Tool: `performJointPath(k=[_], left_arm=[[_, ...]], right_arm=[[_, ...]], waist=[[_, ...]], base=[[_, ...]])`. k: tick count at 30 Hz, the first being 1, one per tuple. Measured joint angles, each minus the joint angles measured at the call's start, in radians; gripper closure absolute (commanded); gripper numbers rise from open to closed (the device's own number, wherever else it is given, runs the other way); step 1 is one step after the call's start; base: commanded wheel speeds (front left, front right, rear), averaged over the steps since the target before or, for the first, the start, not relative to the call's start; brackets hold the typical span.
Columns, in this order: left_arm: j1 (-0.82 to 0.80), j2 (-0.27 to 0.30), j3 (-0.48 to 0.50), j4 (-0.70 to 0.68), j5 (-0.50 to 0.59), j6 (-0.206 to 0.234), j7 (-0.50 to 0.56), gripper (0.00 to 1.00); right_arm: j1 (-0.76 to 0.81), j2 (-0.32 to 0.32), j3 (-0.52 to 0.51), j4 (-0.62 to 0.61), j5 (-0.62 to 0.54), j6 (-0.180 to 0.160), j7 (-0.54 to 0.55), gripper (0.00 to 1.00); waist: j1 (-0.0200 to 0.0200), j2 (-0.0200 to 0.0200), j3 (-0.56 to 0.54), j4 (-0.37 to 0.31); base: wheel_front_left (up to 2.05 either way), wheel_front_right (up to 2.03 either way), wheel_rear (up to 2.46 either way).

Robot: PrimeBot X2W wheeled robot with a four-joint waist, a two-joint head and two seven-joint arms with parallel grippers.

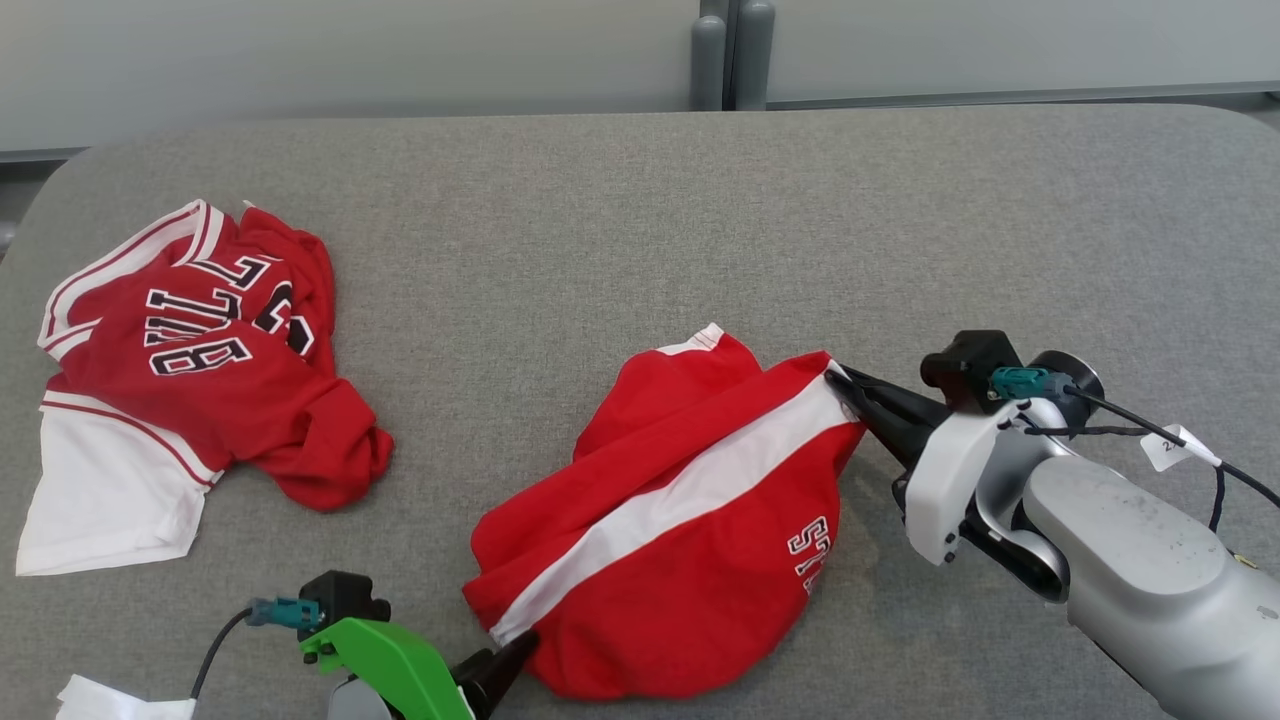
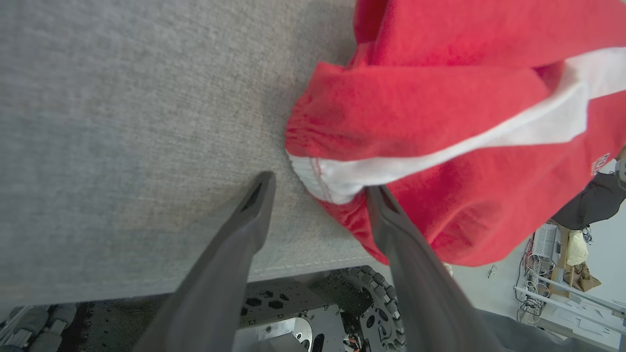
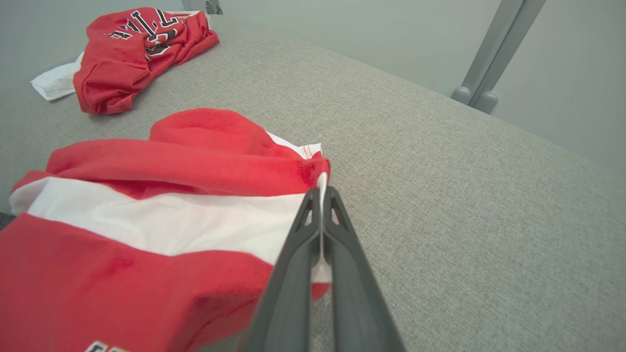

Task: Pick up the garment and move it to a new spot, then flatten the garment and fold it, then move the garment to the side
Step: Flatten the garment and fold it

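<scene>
The red garment point(image 1: 680, 520) with the white stripe sat bunched up on the grey table point(image 1: 640, 200), toward the near edge and a bit right of centre, part of it hanging over that edge in the left wrist view. The right gripper point(image 3: 321, 188) was clamped on the far end of the white stripe, with only a thin bit of hem between the fingers. The left gripper point(image 2: 320, 185) was spread wide around the near end of the stripe, one finger on the bare table and the other against the red cloth, not closed on anything.

What worried me: the right-side pinch looked skimpy, so a tug could pull the hem free. If the left closed where it was, it might grab several bunched layers, and the spread would come out twisted.

Pose-wise, the right forearm came in low from the right, fingers pointing left across the line of the stripe. The left reached up from the near edge. A second red jersey point(image 1: 200, 350) lay well apart at the far left.
</scene>
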Motion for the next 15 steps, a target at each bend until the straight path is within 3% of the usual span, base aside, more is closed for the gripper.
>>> performJointPath(k=[2,3,6,7,15], left_arm=[[-0.001,-0.004,0.002,0.003,-0.005,0.0,0.0,0.51],[-0.002,-0.011,0.004,0.005,-0.01,0.0,0.0,0.6],[-0.003,-0.023,0.002,0.007,-0.01,0.0,0.0,0.96],[-0.004,-0.023,0.002,0.008,-0.01,0.0,-0.003,1.0],[-0.02,-0.012,0.015,0.004,-0.009,-0.015,-0.021,1.0]], right_arm=[[0.0,0.0,0.0,-0.001,0.003,0.0,0.0,1.0],[0.0,0.0,0.0,-0.001,0.005,0.0,0.0,1.0],[0.0,0.0,0.0,-0.002,0.005,0.0,0.0,1.0],[0.0,0.0,0.0,-0.002,0.005,0.0,0.0,1.0],[0.001,-0.001,0.0,-0.005,0.006,0.0,0.0,1.0]], waist=[[0.0,0.0,0.001,0.0],[0.0,-0.0001,0.001,0.0],[0.0,0.0,0.002,-0.001],[0.0,0.0,0.002,-0.001],[0.0,0.0,0.001,-0.001]], base=[[0.0,0.0,0.0],[0.0,0.0,0.0],[0.0,0.0,0.0],[0.0,0.0,0.0],[0.0,0.0,0.0]])
